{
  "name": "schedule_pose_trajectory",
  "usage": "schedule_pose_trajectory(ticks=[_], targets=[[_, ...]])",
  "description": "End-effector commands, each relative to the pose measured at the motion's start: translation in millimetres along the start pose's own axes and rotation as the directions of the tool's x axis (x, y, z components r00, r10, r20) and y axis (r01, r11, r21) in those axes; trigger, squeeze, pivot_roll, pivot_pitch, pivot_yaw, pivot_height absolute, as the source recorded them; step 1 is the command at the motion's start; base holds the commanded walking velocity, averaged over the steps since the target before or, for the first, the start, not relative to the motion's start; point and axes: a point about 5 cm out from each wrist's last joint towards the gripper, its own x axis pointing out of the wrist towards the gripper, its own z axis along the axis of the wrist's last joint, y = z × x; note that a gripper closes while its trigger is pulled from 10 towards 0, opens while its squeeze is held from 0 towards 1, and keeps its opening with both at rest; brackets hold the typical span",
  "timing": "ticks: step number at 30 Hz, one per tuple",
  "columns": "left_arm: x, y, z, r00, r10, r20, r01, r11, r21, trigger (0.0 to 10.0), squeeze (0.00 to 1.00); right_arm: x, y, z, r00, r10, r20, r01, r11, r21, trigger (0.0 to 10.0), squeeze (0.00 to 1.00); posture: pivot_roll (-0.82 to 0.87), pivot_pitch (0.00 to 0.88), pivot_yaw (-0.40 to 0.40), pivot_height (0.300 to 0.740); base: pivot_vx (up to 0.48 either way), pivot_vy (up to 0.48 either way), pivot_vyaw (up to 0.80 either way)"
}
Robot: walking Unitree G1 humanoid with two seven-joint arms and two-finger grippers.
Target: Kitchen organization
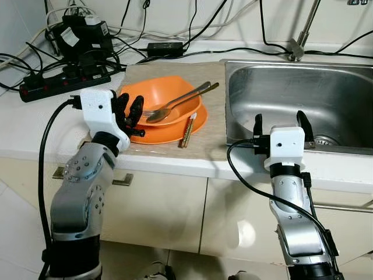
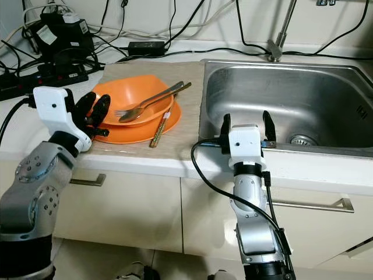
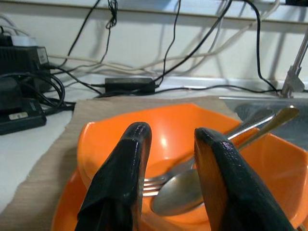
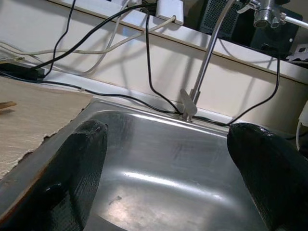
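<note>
Left hand [image 1: 129, 114] sits at the near left rim of the orange bowl [image 1: 157, 96], its 2 black fingers [image 3: 122, 178] a little apart with nothing between them, pointing across the bowl toward the far side. Bowl rests on an orange plate [image 1: 169, 132], and both stand on a beige mat [image 1: 207, 137] on the tabletop [image 1: 35, 125], just left of the sink [image 1: 303, 99]. Fork [image 1: 175, 102] and spoon [image 1: 180, 105] lie together in the bowl, heads toward the near left, handles reaching up over the far right rim. Chopsticks [image 1: 189, 129] lie on the plate's right edge, running near to far. Right hand [image 1: 279, 123] is at the near wall of the steel sink, fingers spread wide apart and empty, aimed into the basin toward the tap [image 4: 202, 62] at the far side. Power strip [image 1: 64, 80], black adapters and cables lie on the tabletop at the far left, well apart from the plate.
</note>
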Motion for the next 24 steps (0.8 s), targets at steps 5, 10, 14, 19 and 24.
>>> schedule_pose_trajectory(ticks=[5,10,14,19,24], targets=[[0.5,-3.1,-6,1.000,-0.008,-0.024,0.008,1.000,-0.005,10.0,0.00,2.7,0.2,10,0.999,0.002,0.041,-0.003,1.000,0.021,10.0,0.00,-0.03,0.001,0.074,0.707,0.000,0.000,0.00],[1.9,-1.4,-5,1.000,-0.009,-0.023,0.009,1.000,-0.001,10.0,0.00,3.3,0.7,9,0.999,0.006,0.039,-0.007,1.000,0.020,10.0,0.00,-0.03,0.000,0.072,0.707,0.000,0.000,0.00],[3.3,-2.5,-4,1.000,-0.016,-0.026,0.016,1.000,0.001,10.0,0.00,4.8,1.8,9,0.999,0.015,0.042,-0.016,1.000,0.021,10.0,0.00,-0.03,0.001,0.070,0.707,0.000,0.000,0.00],[6.6,-0.6,-4,0.999,-0.020,-0.036,0.020,1.000,0.002,10.0,0.00,5.3,4.7,8,0.999,0.034,0.038,-0.035,0.999,0.023,10.0,0.00,-0.03,0.001,0.071,0.707,0.000,0.000,0.00],[11.5,-1.1,-4,0.995,-0.064,-0.075,0.066,0.997,0.032,10.0,0.00,4.8,6.5,7,0.998,0.045,0.034,-0.046,0.999,0.024,10.0,0.00,-0.03,0.004,0.070,0.707,0.000,0.000,0.00]])
